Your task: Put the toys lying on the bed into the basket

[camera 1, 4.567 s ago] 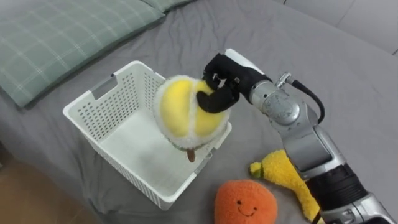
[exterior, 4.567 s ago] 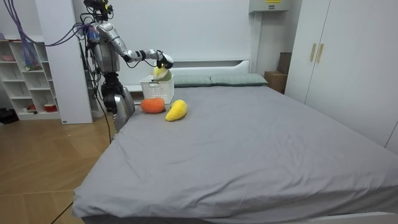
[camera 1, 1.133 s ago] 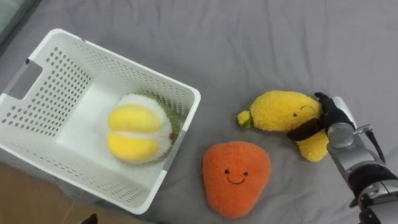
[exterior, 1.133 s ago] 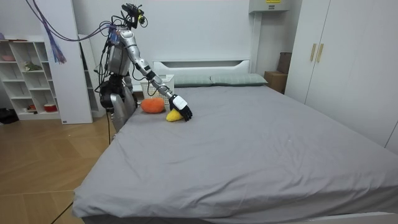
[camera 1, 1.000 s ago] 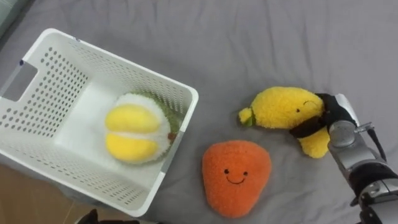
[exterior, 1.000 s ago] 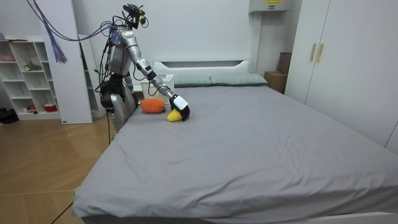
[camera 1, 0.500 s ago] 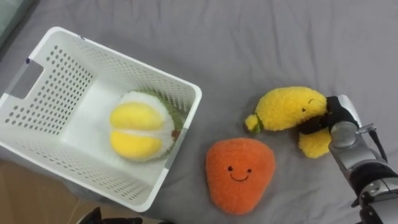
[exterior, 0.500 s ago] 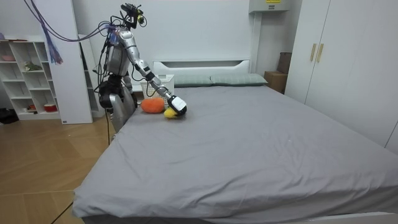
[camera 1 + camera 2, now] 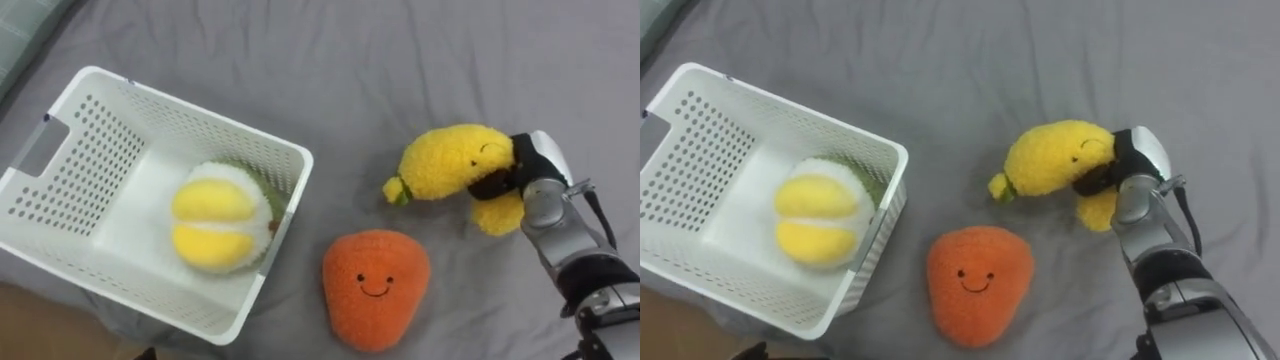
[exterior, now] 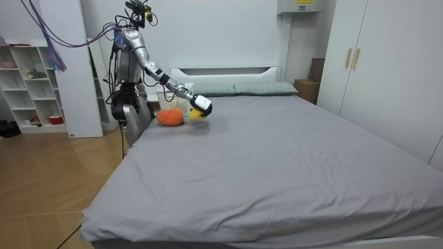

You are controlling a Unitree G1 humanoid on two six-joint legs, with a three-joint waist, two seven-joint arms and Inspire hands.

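1. Yellow plush toy (image 9: 447, 162): curved and fuzzy, with a small green tip at one end. It is held over the grey bed (image 9: 330, 70), to the right of the white basket (image 9: 215, 120). In the room view it appears raised clear of the sheet.
2. Right hand (image 9: 525, 165): dark fingers are curled round the toy's thick end, beside the bend, and closed on it.
3. Handling (judged): light, soft, squashy, not fragile. The pile gives grip but the stuffing yields, so a hold nearer the middle looks safer. The free green-tipped end may droop or swing.
4. Orange plush toy (image 9: 375, 287): lies on the sheet, apart from the yellow one and near the basket's corner. It is likely just as soft; best taken across its broad body.
5. The basket holds a round yellow-and-white plush (image 9: 218, 230), with room left beside it.
6. The robot stands at the bed's side by the basket, right arm stretched out over the bed.
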